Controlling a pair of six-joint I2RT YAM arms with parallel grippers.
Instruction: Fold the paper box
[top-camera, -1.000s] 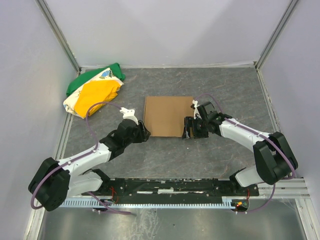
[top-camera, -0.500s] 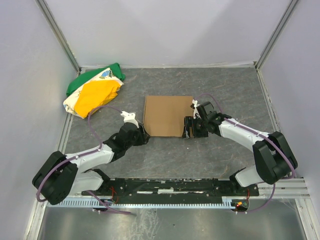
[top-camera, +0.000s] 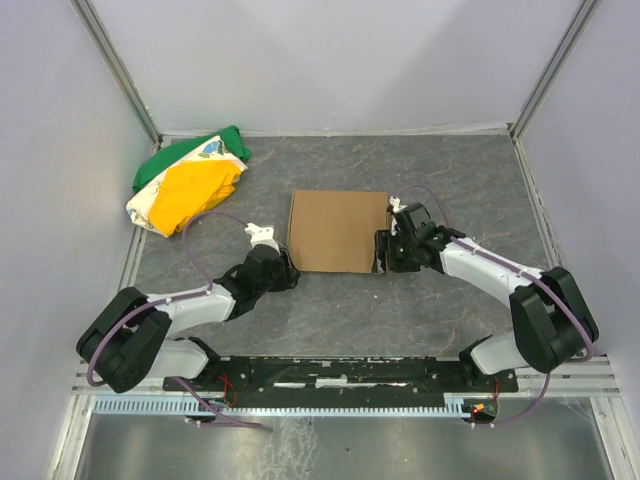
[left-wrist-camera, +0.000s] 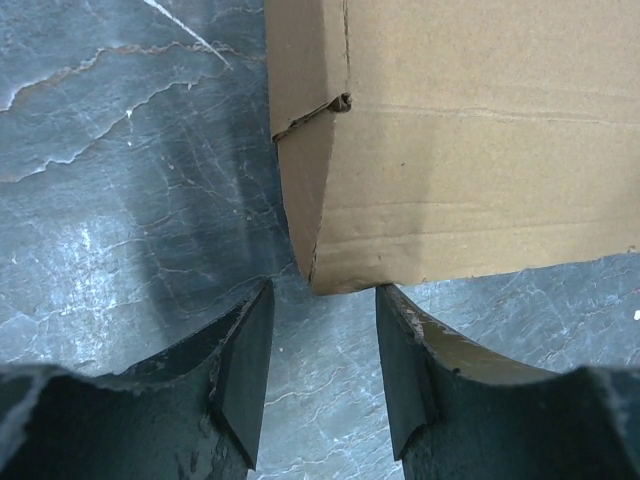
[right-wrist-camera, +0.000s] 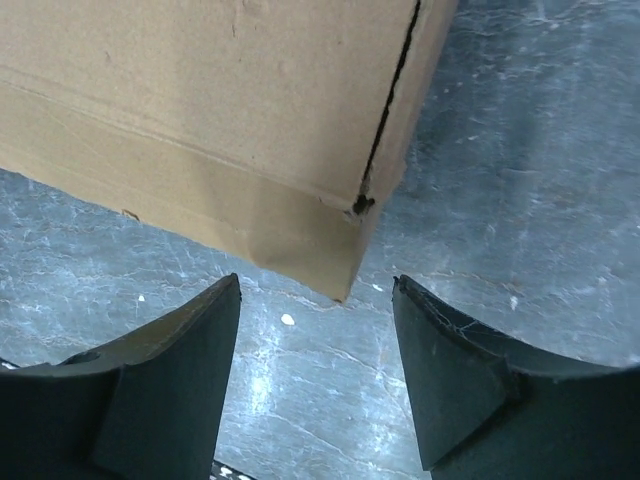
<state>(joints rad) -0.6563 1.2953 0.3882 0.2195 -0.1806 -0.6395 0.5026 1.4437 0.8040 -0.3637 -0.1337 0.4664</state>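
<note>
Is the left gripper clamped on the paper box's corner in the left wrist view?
No, the left gripper stands open, with the corner of the paper box only near its tips, not pinched.

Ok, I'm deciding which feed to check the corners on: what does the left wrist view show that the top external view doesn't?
Only the left wrist: a small gap in the seam at a corner of the paper box, creases on its side wall, and the left gripper open with that corner just ahead of it. Only the top external: the box's whole outline, the right gripper at its right edge, and the cloth bundle at far left. Both: the box, the left gripper and the dark marbled table.
</note>
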